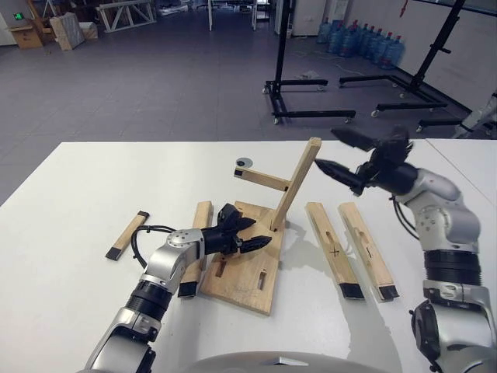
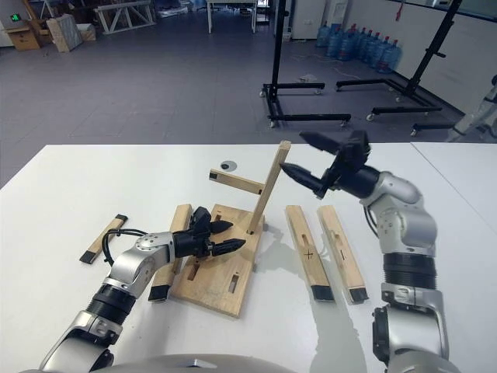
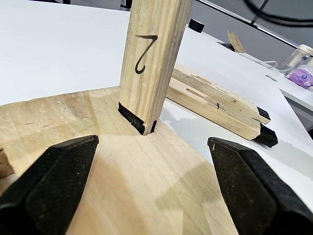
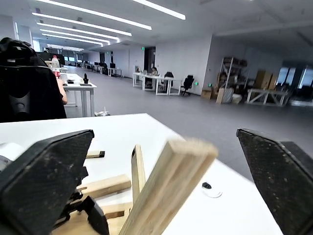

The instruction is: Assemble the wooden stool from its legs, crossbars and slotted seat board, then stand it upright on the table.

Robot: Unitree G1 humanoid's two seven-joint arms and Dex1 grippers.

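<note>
The slotted seat board [image 1: 242, 272] lies flat on the white table. A leg [image 1: 297, 180] marked 2 stands tilted in one of its slots, with a crossbar [image 1: 262, 180] sticking out of it to the left. My left gripper [image 1: 260, 231] hovers open just above the board, its fingertips on either side of the leg's base [image 3: 139, 115]. At the leg's top end [image 4: 182, 155], my right gripper [image 1: 326, 148] is open and holds nothing. Two more legs [image 1: 332, 249] [image 1: 367, 250] lie side by side to the right of the board.
Another leg [image 1: 199, 225] lies along the board's left edge, partly under my left arm. A short crossbar [image 1: 127, 235] rests farther left. A small grey disc [image 1: 244, 162] sits behind the board. Black metal stands [image 1: 311, 93] are on the floor beyond the table.
</note>
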